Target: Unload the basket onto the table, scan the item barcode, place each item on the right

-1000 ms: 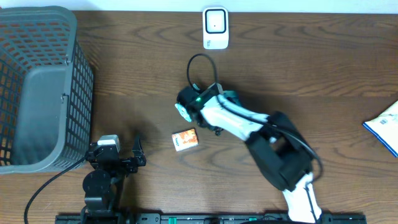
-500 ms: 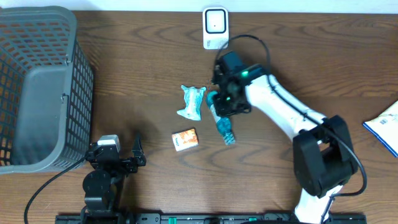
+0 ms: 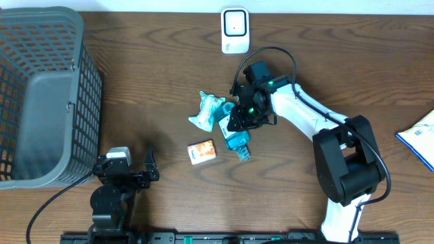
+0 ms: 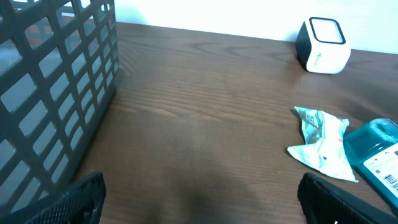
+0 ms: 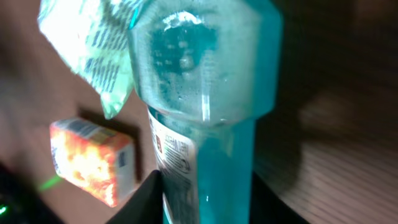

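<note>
A teal bottle (image 3: 236,137) with a white barcode label lies tilted at the table's middle, with my right gripper (image 3: 244,116) shut on it. In the right wrist view the bottle (image 5: 205,93) fills the frame, and the two dark fingers (image 5: 144,200) press its sides. The white scanner (image 3: 234,30) stands at the table's far edge, apart from the bottle. My left gripper (image 3: 126,173) rests open near the front edge. In its own view the left gripper (image 4: 200,205) has only bare wood between its fingers.
A crumpled pale green pouch (image 3: 207,110) touches the bottle's left side. A small orange box (image 3: 202,152) lies just in front of them. A grey mesh basket (image 3: 41,95) fills the left end. A white and blue paper (image 3: 420,139) sits at the right edge.
My right arm swung right from over the pouch, then came down and left. The bottle has shifted left against the pouch. The left arm has not moved.
</note>
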